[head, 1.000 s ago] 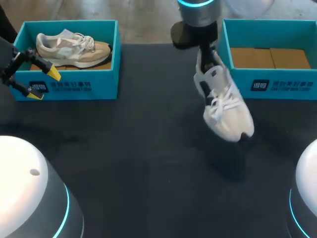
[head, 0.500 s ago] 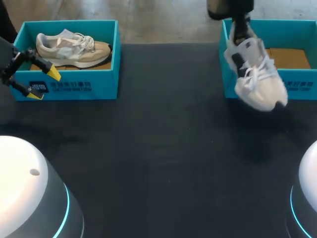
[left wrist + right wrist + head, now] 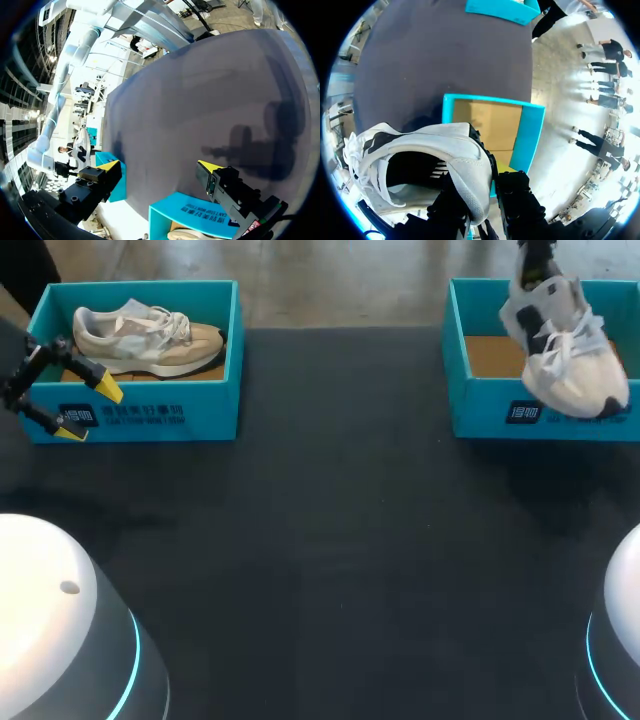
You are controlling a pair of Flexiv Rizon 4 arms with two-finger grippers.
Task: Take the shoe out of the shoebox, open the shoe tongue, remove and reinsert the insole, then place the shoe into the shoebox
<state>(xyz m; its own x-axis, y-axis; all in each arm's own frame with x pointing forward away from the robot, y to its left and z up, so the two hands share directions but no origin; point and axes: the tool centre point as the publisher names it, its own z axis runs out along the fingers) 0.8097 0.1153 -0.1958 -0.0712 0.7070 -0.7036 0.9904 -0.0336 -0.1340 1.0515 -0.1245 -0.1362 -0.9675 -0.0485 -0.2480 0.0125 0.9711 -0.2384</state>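
Observation:
A white sneaker (image 3: 566, 352) hangs toe-down over the front wall of the right teal shoebox (image 3: 480, 405). My right gripper (image 3: 537, 268) comes in from the far edge and is shut on its heel collar. In the right wrist view the fingers (image 3: 454, 210) pinch the collar of the white sneaker (image 3: 427, 160), and the box's cardboard floor (image 3: 490, 122) lies ahead of it. My left gripper (image 3: 88, 410) stands open at the front left corner of the left teal shoebox (image 3: 150, 412), holding nothing. That box holds a beige and white sneaker (image 3: 145, 337).
Black cloth (image 3: 330, 540) covers the table between the two boxes. In the left wrist view, the left gripper (image 3: 160, 167) spreads wide above the left box's printed wall (image 3: 195, 212), with the dark table ahead of it.
My right arm has carried the white sneaker from the table's middle back and to the right, over the right shoebox. The left arm has not moved.

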